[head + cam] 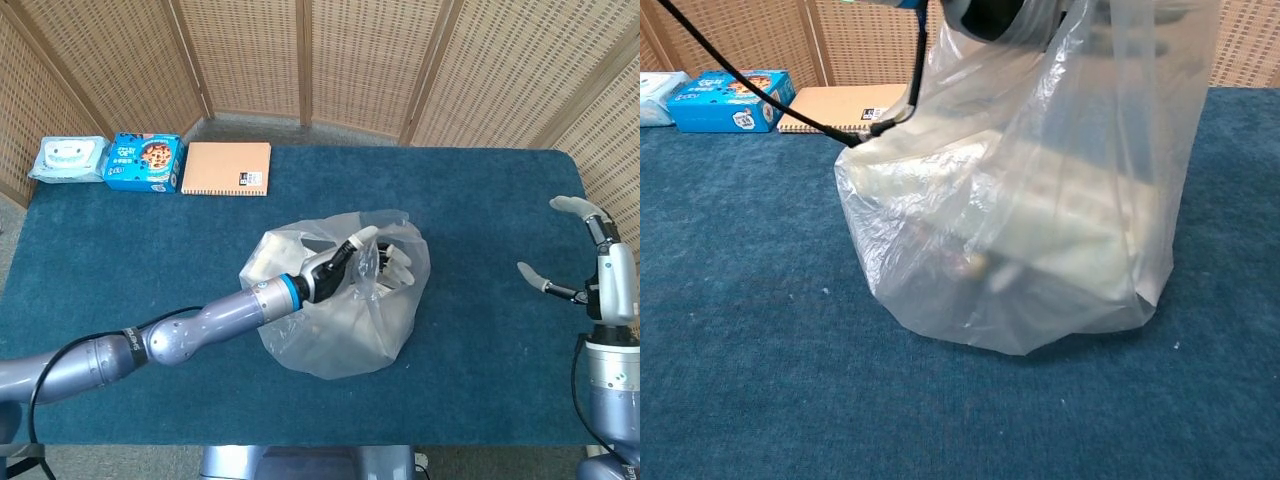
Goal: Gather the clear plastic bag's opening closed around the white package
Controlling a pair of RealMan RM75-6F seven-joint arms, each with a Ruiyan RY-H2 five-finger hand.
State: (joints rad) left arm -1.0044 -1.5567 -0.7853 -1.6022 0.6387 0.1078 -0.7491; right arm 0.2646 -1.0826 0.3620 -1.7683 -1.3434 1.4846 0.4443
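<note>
The left hand point(352, 262) reaches into the bag point(340, 330) mouth at table centre; its grip cannot be told. The package point(1040, 215) lies below, toward six o'clock. The right hand point(575, 262) hangs open, well apart at three o'clock.

The left arm stretches low from the lower left toward the middle, forearm angled up and to the right. Its left hand point(352, 262) is dark with pale fingertips point(366, 234) that point up and right. Whether it grips anything cannot be told. The right arm stands upright at the right edge, its right hand point(590, 265) raised, fingers spread apart and holding nothing.
</note>
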